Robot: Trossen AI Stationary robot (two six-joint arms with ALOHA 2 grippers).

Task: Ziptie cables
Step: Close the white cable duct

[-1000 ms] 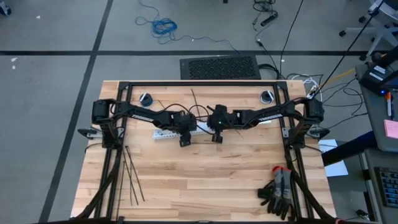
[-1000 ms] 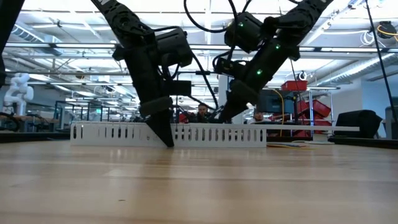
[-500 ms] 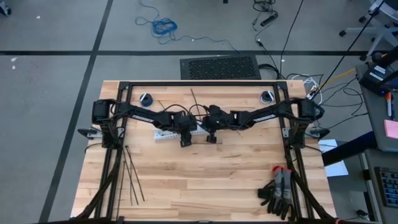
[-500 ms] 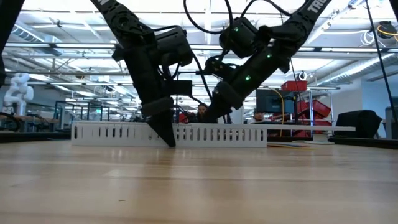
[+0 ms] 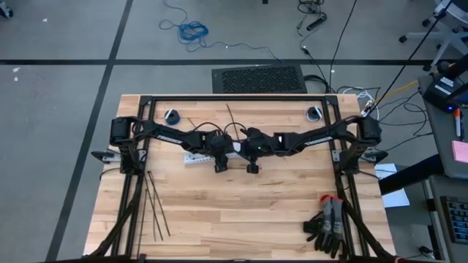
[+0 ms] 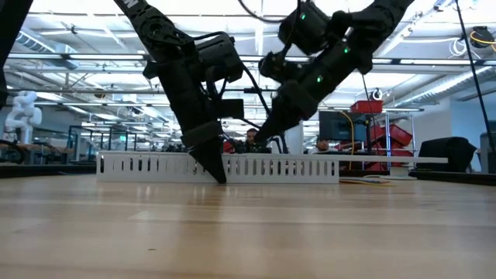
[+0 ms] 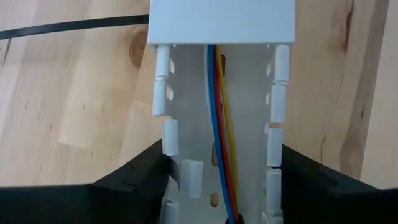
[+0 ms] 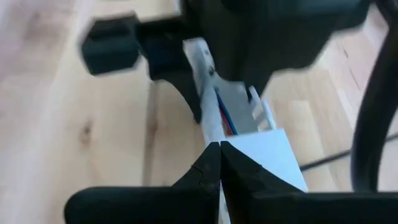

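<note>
Left gripper (image 7: 217, 186) clamps the slotted duct (image 7: 217, 93) with cables (image 7: 221, 124) inside; right gripper (image 8: 219, 149) pinched closed, empty. A black tie is already around the cables.

Grey floor (image 5: 66, 109) with dark lines, black floor grille (image 5: 258, 79), bright ceiling lights (image 6: 256, 8).

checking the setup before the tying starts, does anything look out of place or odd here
One thing stands out: the wires (blue, red, yellow) lie inside the white slotted duct, which the left gripper grips by its side walls. Some zipties lie near the table's left edge, others by the duct. The right gripper, shut, hovers over the duct's lid.
</note>
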